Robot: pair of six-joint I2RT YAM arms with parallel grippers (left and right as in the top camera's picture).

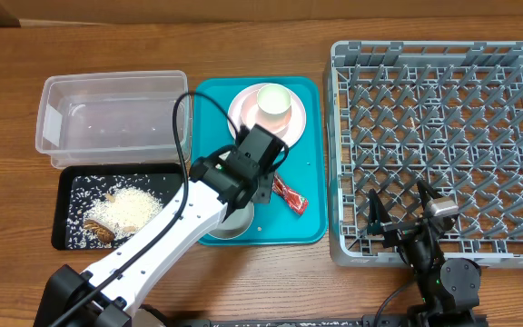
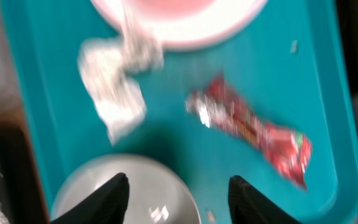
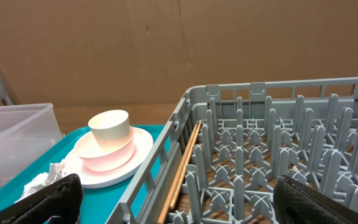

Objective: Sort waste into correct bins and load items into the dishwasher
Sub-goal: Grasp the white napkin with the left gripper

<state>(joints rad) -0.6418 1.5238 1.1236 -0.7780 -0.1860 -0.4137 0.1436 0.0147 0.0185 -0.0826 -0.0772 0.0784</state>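
left gripper point(image 2: 178, 190) half open, holding nothing, above the pale bowl point(image 2: 157, 186) at the wrist frame's bottom; crumpled tissue point(image 2: 114, 93) upper left, red wrapper point(image 2: 253, 127) centre right. right gripper point(image 3: 176, 196) wide open, empty, over the dish rack point(image 3: 278, 124).

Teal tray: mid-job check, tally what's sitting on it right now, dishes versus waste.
Dishes: 4 (pink plate, pink bowl, white cup, grey bowl)
Waste: 2 (crumpled tissue, red wrapper)
Total on the teal tray: 6
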